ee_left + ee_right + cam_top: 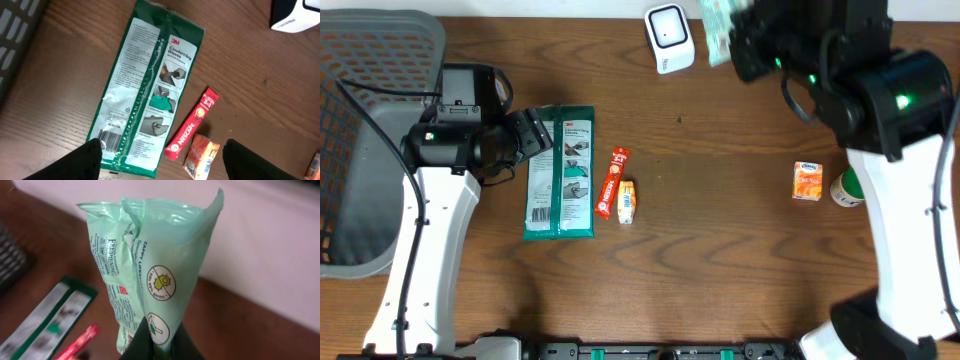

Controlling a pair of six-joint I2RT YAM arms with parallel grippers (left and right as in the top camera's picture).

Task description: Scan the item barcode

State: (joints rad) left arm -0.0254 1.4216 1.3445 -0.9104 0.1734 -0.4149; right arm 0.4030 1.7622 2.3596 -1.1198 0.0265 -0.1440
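A pale green wipes pack (150, 270) stands upright in my right gripper (160, 340), which is shut on its lower edge. In the overhead view the wipes pack (718, 30) is held at the back of the table, right beside the white scanner (669, 38). A green 3M gloves pack (147, 95) lies flat on the table with its barcode (111, 137) facing up. My left gripper (162, 165) hovers over its end, open, its fingers (75, 162) wide apart with nothing held. Overhead, the left gripper (535, 133) sits at the gloves pack's (560, 172) upper left corner.
A red Nescafe stick (613, 183) and a small orange sachet (627, 202) lie just right of the gloves pack. A grey basket (370, 130) fills the far left. An orange tissue box (807, 181) and a green-capped bottle (847, 187) stand at the right.
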